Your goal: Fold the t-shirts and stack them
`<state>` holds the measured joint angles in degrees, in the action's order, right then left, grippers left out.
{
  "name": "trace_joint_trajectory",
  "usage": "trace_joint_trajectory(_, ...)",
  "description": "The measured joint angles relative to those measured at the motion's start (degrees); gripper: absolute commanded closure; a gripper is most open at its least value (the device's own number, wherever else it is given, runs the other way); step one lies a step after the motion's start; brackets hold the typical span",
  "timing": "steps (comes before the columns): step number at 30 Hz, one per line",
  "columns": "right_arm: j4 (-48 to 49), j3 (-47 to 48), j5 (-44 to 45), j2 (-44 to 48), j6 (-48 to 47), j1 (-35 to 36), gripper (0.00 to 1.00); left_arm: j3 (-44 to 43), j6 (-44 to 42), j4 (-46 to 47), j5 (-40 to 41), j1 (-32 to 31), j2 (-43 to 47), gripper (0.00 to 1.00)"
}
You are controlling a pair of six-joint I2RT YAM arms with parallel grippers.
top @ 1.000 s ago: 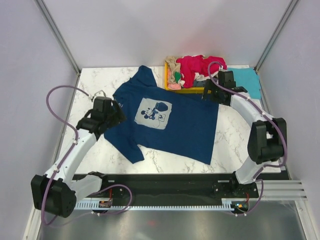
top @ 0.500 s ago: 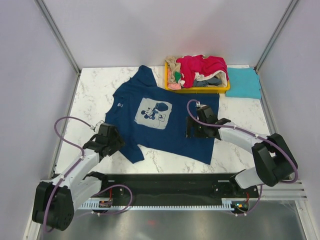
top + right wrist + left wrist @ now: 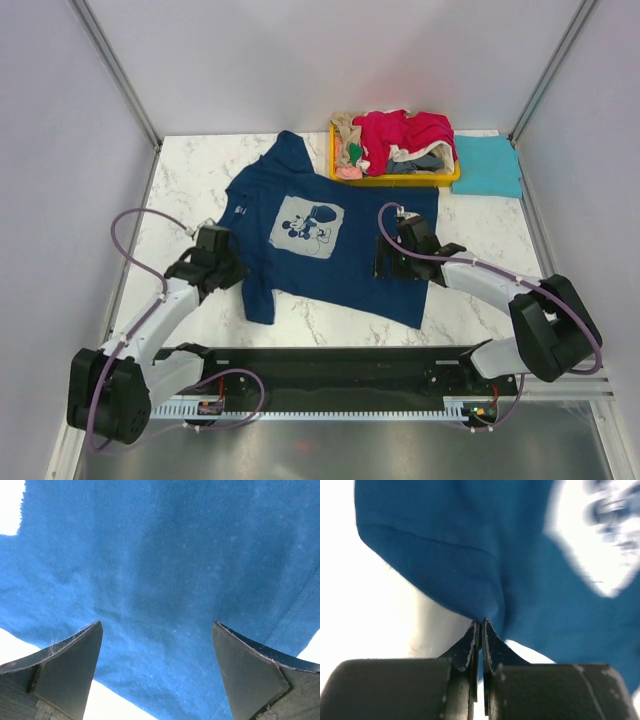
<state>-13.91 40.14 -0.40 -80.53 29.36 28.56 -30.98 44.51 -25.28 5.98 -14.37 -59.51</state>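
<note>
the table carries a navy tee spread flat at its middle, print up (cloth puckers at the near-left sleeve). a yellow tray at the far edge holds a heap of tees, with a teal tee just right of it. the left gripper pinches that sleeve's edge, fingers closed on cloth. the right gripper sits low over the tee's right side, fingers wide.

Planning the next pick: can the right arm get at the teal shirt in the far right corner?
Probably yes: the right gripper hangs open over the navy shirt, and nothing stands between it and the teal shirt.
</note>
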Motion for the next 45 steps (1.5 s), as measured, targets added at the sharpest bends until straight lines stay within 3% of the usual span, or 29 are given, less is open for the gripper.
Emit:
trace_joint_trajectory(2, -0.31, -0.26, -0.02, 1.05, -0.02, 0.0, 0.02, -8.57, -2.47, -5.51, 0.0, -0.02, -0.52, 0.87)
trace_joint_trajectory(3, -0.42, -0.26, -0.02, 1.55, -0.04, 0.0, 0.02, -13.31, -3.82, -7.3, 0.02, -0.02, -0.96, 0.78)
trace_joint_trajectory(7, -0.24, -0.24, 0.0, 2.67, -0.26, 0.0, 0.02, -29.68, -8.15, -9.2, 0.07, -0.02, -7.02, 0.58)
trace_joint_trajectory(10, -0.57, -0.15, -0.07, 2.19, -0.61, 0.0, 0.02, -41.18, -11.23, -10.01, -1.4, 0.0, -19.45, 0.58)
trace_joint_trajectory(13, -1.01, -0.04, -0.17, 1.95, -0.9, 0.0, 0.02, -47.71, -13.09, -9.97, -3.58, -0.94, -33.64, 0.43)
trace_joint_trajectory(17, -1.4, -0.15, 0.44, 2.49, -1.38, 0.0, 0.02, -34.25, -12.39, -10.36, -2.97, -3.23, -34.58, 0.4)
trace_joint_trajectory(20, -1.33, -0.31, 0.42, 2.69, -1.7, 0.0, 0.02, -21.75, -10.12, -10.38, -1.42, -3.3, -24.94, 0.4)
trace_joint_trajectory(23, -0.9, -0.33, 0.42, 2.23, -1.77, 0.0, 0.02, -15.17, -7.93, -8.0, 1.09, -2.4, -14.56, 0.36)
trace_joint_trajectory(26, -0.26, -0.33, -0.15, 0.83, -2.08, 0.0, 0.02, -9.77, -6.29, -1.44, 2.03, -0.94, -7.37, 0.27)
trace_joint_trajectory(28, -0.26, -0.33, -0.5, 0.04, -2.25, 0.0, 0.02, -5.88, -5.68, 3.72, 1.36, 0.7, -5.14, 0.27)
trace_joint_trajectory(35, -0.2, -0.33, -1.14, -0.57, -3.08, 0.0, 0.02, -0.55, -5.31, 17.57, -3.56, 8.02, -10.93, 0.32)
trace_joint_trajectory(40, -0.2, -0.33, -1.09, -0.96, -3.76, 0.0, 0.02, 0.15, -5.07, 27.08, -6.64, 9.79, -16.09, 0.35)
trace_joint_trajectory(43, -0.13, -0.33, -1.07, -1.07, -4.15, 0.0, 0.02, 0.48, -4.94, 31.28, -8.26, 9.79, -18.12, 0.4)
trace_joint_trajectory(45, 0.0, -0.26, -0.94, -1.55, -4.28, 0.0, 0.02, 0.5, -4.74, 33.81, -9.18, 9.79, -19.63, 0.51)
